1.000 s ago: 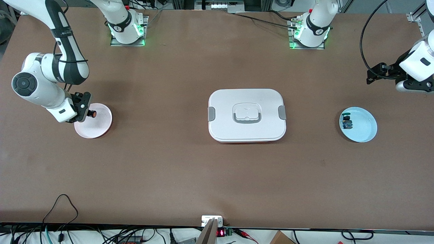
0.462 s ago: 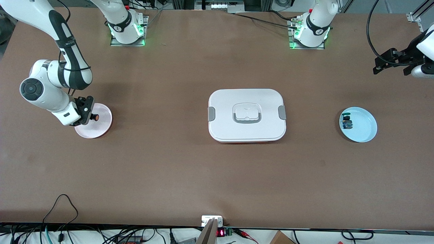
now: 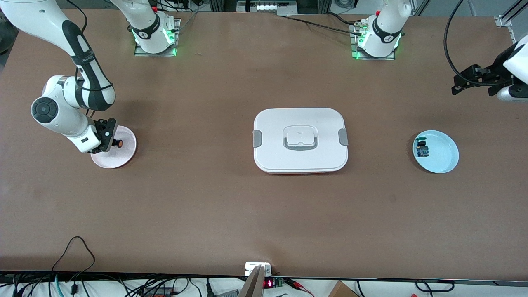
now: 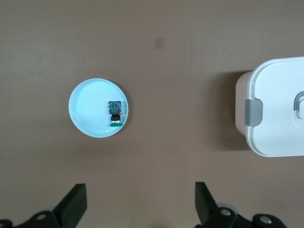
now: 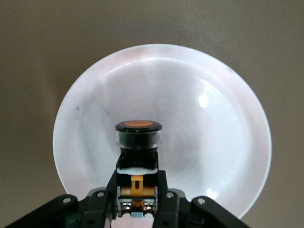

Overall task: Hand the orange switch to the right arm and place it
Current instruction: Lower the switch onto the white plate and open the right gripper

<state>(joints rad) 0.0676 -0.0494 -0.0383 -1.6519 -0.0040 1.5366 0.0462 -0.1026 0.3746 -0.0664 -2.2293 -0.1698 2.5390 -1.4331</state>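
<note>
Right gripper (image 3: 110, 140) is clenched on the orange switch (image 3: 117, 143), hanging over the pink plate (image 3: 123, 154) at the right arm's end of the table. In the right wrist view the fingers (image 5: 112, 192) pinch the switch's striped body (image 5: 137, 186), with the orange cap (image 5: 138, 125) sticking out past the fingertips toward the plate's middle. So the switch's long axis runs along the gripper's reach, cap leading, and the plate (image 5: 213, 142) lies straight under it. I can't tell whether the switch touches the plate yet; it looks just above it.

The grasp looks done, and what's left is the set-down. It turns on the part dropping onto the plate's floor, not its rim. A tilted, cap-first release may let it roll, though the dished plate should catch it.

Left gripper (image 3: 464, 80) hangs open and empty over bare table at the left arm's end, waiting. The blue plate (image 4: 90, 116) with the green-capped part (image 4: 115, 111) is well apart from it, as is the white lidded box (image 3: 300, 140) mid-table.

Versus a second ago: the right arm has swung its wrist a little, and the switch sits slightly farther in over the plate. The left arm has pulled up toward the table edge. Both grips are unchanged.
</note>
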